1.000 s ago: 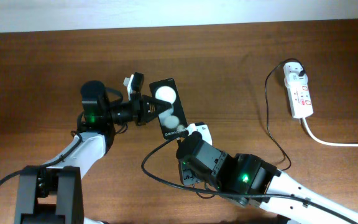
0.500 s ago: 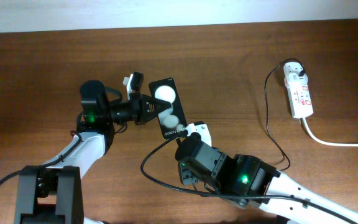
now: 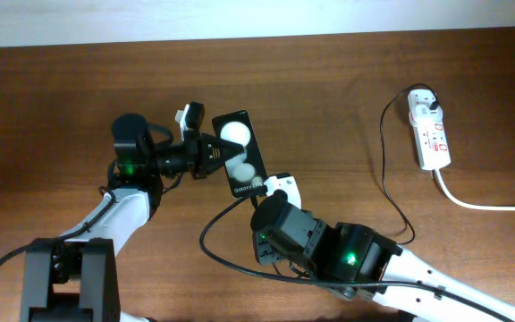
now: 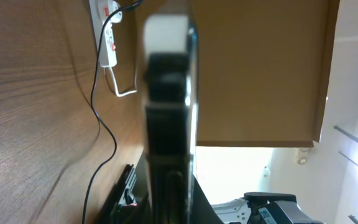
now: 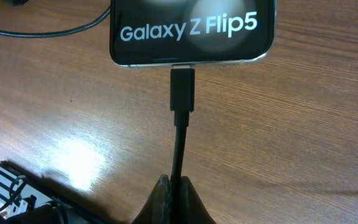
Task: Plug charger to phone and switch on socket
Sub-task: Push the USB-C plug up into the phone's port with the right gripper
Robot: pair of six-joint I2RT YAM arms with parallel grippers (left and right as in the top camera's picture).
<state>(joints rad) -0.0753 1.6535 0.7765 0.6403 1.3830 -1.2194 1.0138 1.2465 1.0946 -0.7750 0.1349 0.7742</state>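
Overhead: your L gripper (image 3: 230, 154) is clamping the black rectangular smartphone (image 3: 238, 132) at frame centre; the white oblong power strip (image 3: 429, 134) is lying upper right.
L wrist: smartphone is showing edge-on, centre.
R wrist: your R gripper (image 5: 174, 196) is pinching the thin black charger cable (image 5: 179, 146), its plug tip touching the smartphone's bottom edge.

**Q:** Classify the location.

**A:** Indoor robot test bench, laboratory or workshop type. The exact room type cannot be confirmed.

**Q:** State the evidence.

**A:**
1. A wood-grain table (image 3: 329, 80) serves as the work surface.
2. The left arm (image 3: 119, 210) and right arm (image 3: 365, 255) stand at the near edge of the table, each showing a green status light.
3. The socket (image 3: 430, 134), a white power strip, lies on the table at its far right.
4. A pale wall (image 3: 240, 18) borders the table's far edge.
5. Beyond the table, the left wrist view shows a plain brown panel (image 4: 260, 68) and blurred white fittings.
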